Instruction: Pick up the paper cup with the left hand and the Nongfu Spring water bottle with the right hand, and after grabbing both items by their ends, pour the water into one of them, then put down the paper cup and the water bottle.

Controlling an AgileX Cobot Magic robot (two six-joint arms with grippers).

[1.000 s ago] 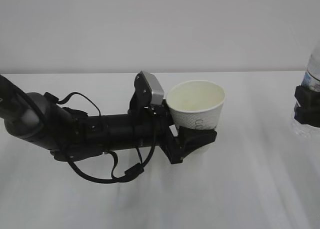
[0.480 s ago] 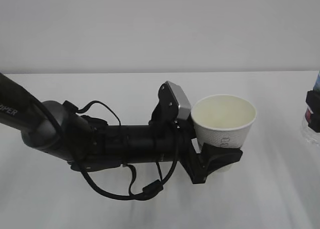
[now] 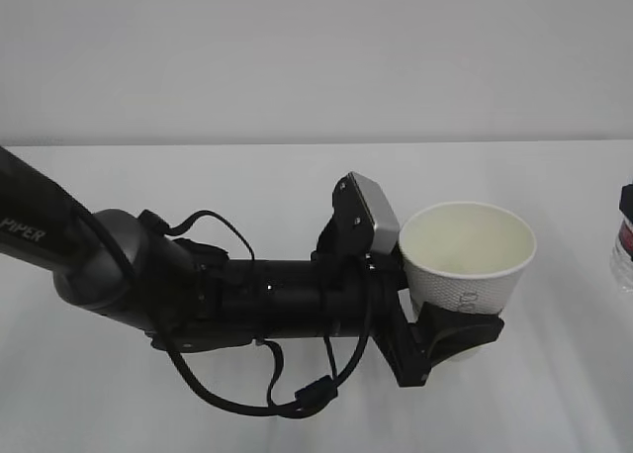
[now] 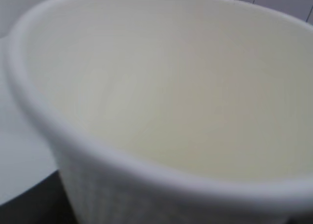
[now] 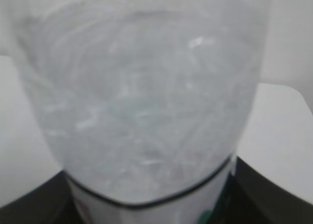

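The left hand (image 3: 450, 339) has carried the paper cup (image 3: 467, 260), clamped low in its jaws, rightward toward the Nongfu Spring water bottle (image 5: 142, 97); the right hand's jaws apparently clasp the bottle.

White "PIPER" lettering stood on the black robot arm (image 3: 40, 230); grey lettering on the white paper cup (image 3: 465, 275) was unreadable.

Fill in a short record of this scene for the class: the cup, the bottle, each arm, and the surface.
paper cup: upright, mouth open, cream inside looks empty, held low on its wall
left hand: fingers closed around the cup's lower part
Nongfu Spring water bottle: only a sliver at the exterior view's right edge; clear body fills the right wrist view
right hand: dark fingers flank the bottle
table: white
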